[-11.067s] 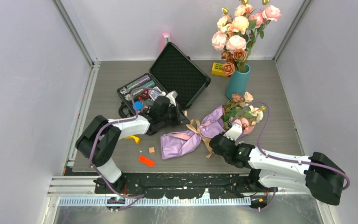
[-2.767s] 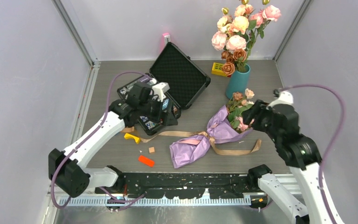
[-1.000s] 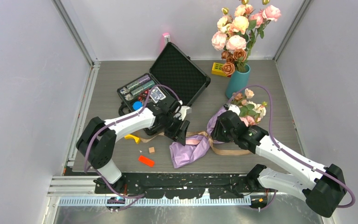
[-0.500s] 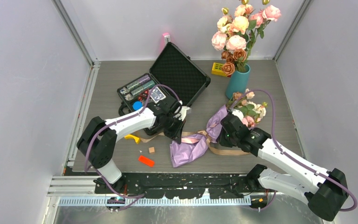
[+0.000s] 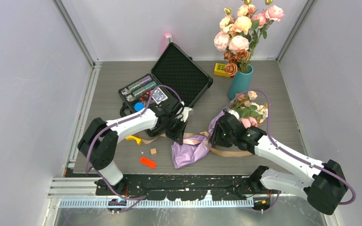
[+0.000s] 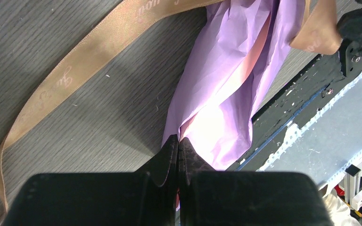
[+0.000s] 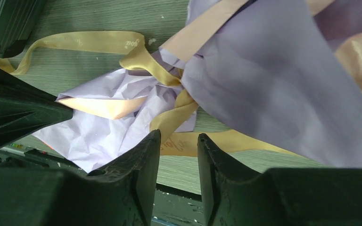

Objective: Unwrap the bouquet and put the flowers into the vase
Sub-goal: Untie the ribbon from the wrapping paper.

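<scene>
Left gripper (image 6: 178, 143): pinching a fold of the lilac paper at the lower centre of the left wrist view, jaws pressed fully together.
Right gripper (image 7: 178, 139): hanging low over the wrapper's waist at the bottom centre of the right wrist view, jaws standing narrowly apart with a strip of ribbon showing through the gap; cannot tell whether touching it.
Bouquet (image 5: 194, 145): lying on the surface (image 5: 283, 94) just below the centre of the overhead view, reaching from one gripper to the other, lilac paper crumpled and pink lining showing along the folds.
Flowers (image 5: 249, 112): poking out of the wrapper's upper-right end, right of centre in the overhead view, lying near the vase's foot.
Vase (image 5: 241, 82): standing upright at upper right, holding a bigger bunch of large roses (image 5: 242, 28).
Ribbon (image 6: 75, 75): trailing flat across the wood grain at the upper left of the left wrist view, crossing the paper's waist in the right wrist view.
Black case (image 5: 181, 75): lying open at the upper centre of the overhead view.
</scene>
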You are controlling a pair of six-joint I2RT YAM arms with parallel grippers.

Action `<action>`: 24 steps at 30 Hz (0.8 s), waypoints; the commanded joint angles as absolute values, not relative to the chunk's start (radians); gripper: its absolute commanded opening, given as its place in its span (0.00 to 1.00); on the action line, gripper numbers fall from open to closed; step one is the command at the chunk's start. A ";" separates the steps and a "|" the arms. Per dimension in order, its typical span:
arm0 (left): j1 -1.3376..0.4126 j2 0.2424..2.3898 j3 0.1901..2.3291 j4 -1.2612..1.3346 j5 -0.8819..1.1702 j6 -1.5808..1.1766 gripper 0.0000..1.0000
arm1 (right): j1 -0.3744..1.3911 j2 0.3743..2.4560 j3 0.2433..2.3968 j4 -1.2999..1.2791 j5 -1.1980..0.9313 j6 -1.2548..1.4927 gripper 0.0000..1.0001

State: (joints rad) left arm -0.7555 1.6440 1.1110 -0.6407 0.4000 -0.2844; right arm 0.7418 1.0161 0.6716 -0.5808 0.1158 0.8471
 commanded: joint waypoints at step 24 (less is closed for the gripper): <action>-0.759 1.616 1.160 -0.670 0.338 -0.261 0.00 | 0.798 1.056 0.698 -0.549 0.160 0.886 0.19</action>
State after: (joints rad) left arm -0.7555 1.6440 1.1217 -0.6537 0.3763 -0.2802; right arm 0.7902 1.0851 0.6849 -0.5133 0.1139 0.8722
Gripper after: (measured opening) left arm 0.009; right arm 0.219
